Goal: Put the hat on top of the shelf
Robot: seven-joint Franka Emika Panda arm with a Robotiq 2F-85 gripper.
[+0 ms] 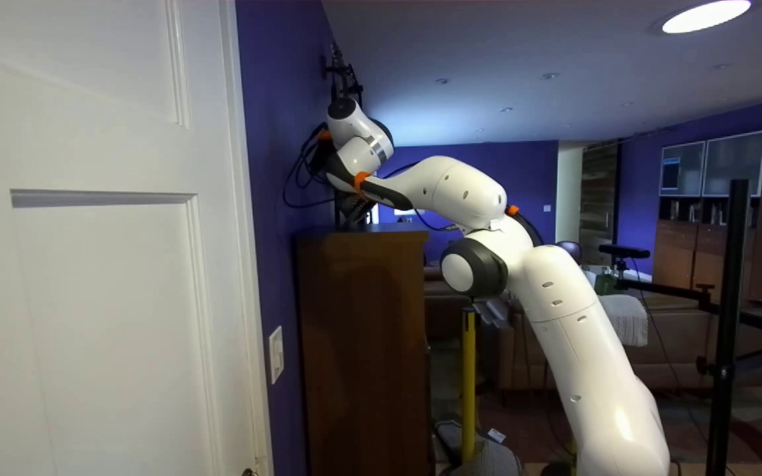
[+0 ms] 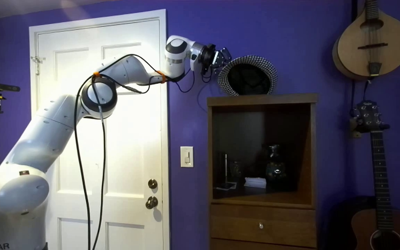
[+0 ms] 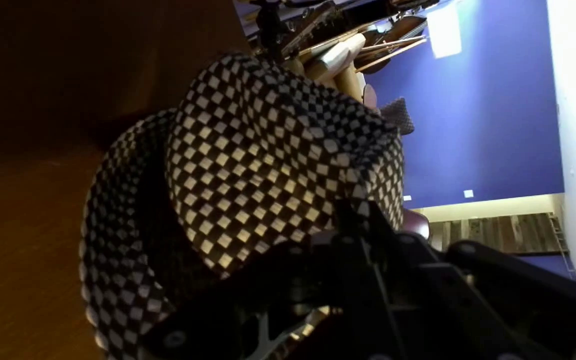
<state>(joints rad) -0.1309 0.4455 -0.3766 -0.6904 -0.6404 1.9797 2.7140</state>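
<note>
Hat [image 2: 248,76]: tipped on its side at the top of the shelf [image 2: 262,99], hollow facing out in an exterior view; the brim's low side meets the top edge, and I cannot tell how it bears on the wood.
Gripper [image 3: 367,212]: at the hat, over its checked crown in the wrist view; my fingers [image 3: 358,280] run dark there, but they are nearly shut, pinching the cloth.
Behind my wrist [image 1: 361,142]: my gripper, covered in an exterior view; a dark mass beneath is too murky to name.
Wrist-view gloom: a brown expanse [image 3: 23,240] at left, hard to place; clutter [image 3: 338,45] at the upper edge runs together.
Shelf's inside: vase [image 2: 275,168] and card [image 2: 255,182] show; shapes to their left sink into shadow.
Cut off by the frame: the shelf's foot, the guitar's [image 2: 380,180] body, the mandolin's [image 2: 384,33] neck.
Lettering: small on the guitar's headstock, seemingly "Taylor"; low on my arm [image 2: 36,135], something like "DAR".
Top edge: runs on right of the hat to its corner, the mandolin well apart beyond.
Room: purple wall [image 2: 283,27] spans above the hat; a strip of it, with the switch [image 2: 186,157], separates shelf from door [image 2: 132,139].
</note>
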